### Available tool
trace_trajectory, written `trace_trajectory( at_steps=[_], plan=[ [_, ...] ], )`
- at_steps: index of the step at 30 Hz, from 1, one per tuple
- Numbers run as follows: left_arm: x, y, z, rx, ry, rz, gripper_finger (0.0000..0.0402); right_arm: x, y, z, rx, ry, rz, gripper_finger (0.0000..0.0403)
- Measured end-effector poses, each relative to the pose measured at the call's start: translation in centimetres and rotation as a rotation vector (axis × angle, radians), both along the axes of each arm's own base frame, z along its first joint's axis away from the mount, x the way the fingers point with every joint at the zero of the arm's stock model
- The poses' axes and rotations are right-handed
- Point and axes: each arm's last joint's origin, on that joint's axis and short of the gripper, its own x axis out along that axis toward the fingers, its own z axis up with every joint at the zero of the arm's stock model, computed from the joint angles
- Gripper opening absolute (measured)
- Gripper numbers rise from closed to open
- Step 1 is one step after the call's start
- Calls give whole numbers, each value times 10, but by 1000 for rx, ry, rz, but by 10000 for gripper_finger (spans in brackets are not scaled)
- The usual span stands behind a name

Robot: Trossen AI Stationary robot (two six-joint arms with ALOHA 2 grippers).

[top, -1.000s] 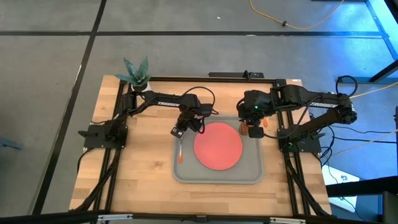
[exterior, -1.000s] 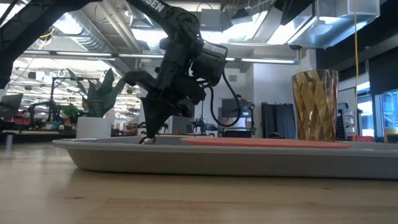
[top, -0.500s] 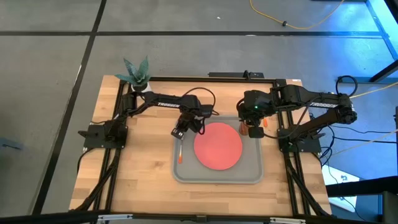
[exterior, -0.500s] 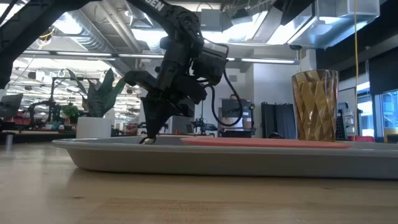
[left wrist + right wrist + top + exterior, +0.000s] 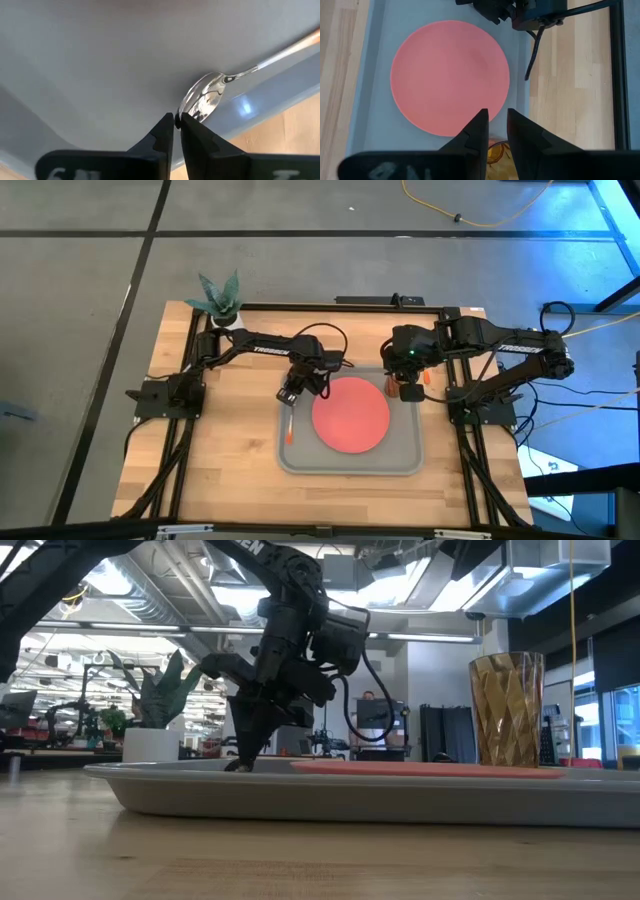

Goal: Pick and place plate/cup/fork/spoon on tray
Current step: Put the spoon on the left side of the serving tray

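Robotics lab: exposed ceiling ducts [image 5: 140,605], distant workbenches [image 5: 60,745].

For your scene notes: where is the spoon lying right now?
In the high view, the spoon lies in the tray along its left rim, just left of the plate, its bowl under the left gripper.

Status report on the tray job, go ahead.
Left gripper nearly shut, beside spoon on tray. Right gripper open above cup. Plate on tray. Nothing in the way.

Cup [image 5: 496,153] mostly behind jaws.
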Motion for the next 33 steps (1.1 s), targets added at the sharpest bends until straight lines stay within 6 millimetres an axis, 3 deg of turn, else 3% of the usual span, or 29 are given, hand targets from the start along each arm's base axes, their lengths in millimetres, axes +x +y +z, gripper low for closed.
trace_trajectory(
  at_steps=[10,33],
  plan=[
    [0,0,0,11,16,77,47,0,0,0,0,0,1,71],
    [-3,-11,2,102,77,54,47,0,0,0,2,0,-1,71]
  ],
)
